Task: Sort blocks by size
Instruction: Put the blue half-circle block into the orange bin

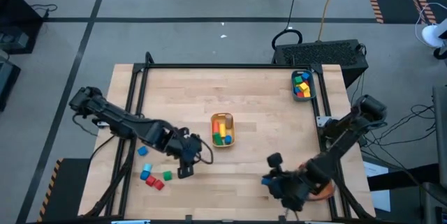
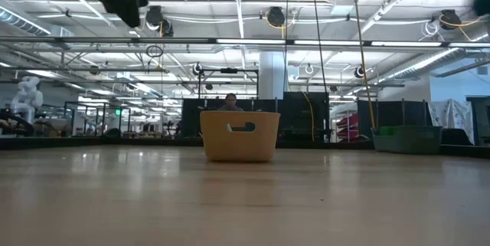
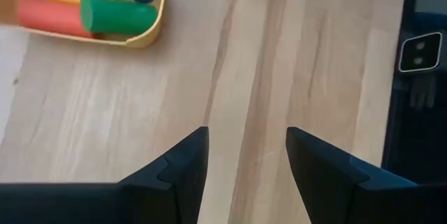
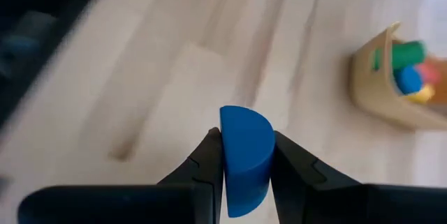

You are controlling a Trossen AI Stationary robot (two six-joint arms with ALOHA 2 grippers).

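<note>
**Blue block pinched high, with room to slip**

Our right gripper (image 4: 246, 155), near the table's 5 o'clock edge, clamps a blue half-round block (image 4: 246, 158) by its flat faces. Its curved top sticks out, so a jolt could twist it loose. Our left gripper (image 3: 244, 155), at 7 o'clock, gapes empty beside 6 loose blocks (image 1: 152, 175); the yellow bin (image 1: 222, 139) sits centre.

The right gripper (image 4: 246, 155) was clamped on a blue block (image 4: 246, 160), its two dark fingers (image 4: 202, 165) pressed against either side while the block's rounded top edge (a half-disc in outline) rose above them. Beneath lay the pale wooden tabletop (image 4: 174, 70), its grain running in long streaks. Well apart from the gripper stood a tan bin (image 4: 380, 91) holding several blocks (image 4: 407, 67): green, blue, yellow and red ones could be made out.
</note>
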